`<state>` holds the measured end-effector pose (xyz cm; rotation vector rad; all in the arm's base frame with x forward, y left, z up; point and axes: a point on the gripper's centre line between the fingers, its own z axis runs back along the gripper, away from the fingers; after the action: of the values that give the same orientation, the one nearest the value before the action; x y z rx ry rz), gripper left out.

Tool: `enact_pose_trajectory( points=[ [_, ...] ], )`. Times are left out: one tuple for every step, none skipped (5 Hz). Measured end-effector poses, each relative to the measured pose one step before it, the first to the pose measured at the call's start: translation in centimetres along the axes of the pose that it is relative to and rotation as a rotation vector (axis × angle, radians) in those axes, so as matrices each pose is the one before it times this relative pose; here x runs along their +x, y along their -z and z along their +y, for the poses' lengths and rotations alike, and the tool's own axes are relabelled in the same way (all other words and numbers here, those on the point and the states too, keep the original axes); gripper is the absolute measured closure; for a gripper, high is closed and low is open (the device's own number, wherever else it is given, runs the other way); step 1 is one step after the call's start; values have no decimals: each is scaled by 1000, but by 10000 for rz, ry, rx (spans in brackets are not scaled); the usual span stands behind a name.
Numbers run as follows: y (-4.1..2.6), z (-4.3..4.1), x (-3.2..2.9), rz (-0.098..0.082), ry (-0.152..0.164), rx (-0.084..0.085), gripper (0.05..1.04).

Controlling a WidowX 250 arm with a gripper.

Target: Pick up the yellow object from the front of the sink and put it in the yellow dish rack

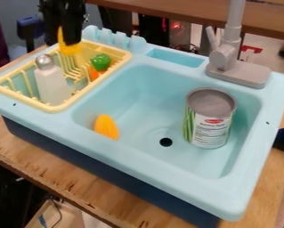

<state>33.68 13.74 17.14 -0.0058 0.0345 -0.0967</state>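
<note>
The black gripper (pixel 62 38) hangs at the upper left over the back of the yellow dish rack (pixel 58 108), shut on a yellow object (pixel 70 48) whose lower end hangs between and below its fingers. In the rack, a white bottle with a silver cap (pixel 51 82) leans toward the left side, with a green pepper-like toy (pixel 100 61) and an orange piece (pixel 95 74) to its right. A yellow-orange toy (pixel 106 126) lies at the left of the sink basin, and a large can (pixel 210 118) stands upright at its right.
The light blue sink (pixel 162 171) has a drain hole (pixel 166 142) in its basin. A grey faucet (pixel 227 58) rises at the back right, and a row of blue prongs (pixel 114 38) stands behind the rack. The wooden table (pixel 66 178) shows along the front.
</note>
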Motion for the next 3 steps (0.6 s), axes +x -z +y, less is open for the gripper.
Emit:
enact_pose_trajectory(
  points=[
    [975, 240, 656, 170, -75, -104, 547],
    [1027, 184, 238, 391, -91, -109, 547],
    [790, 242, 78, 233, -91, 23, 547]
  ],
)
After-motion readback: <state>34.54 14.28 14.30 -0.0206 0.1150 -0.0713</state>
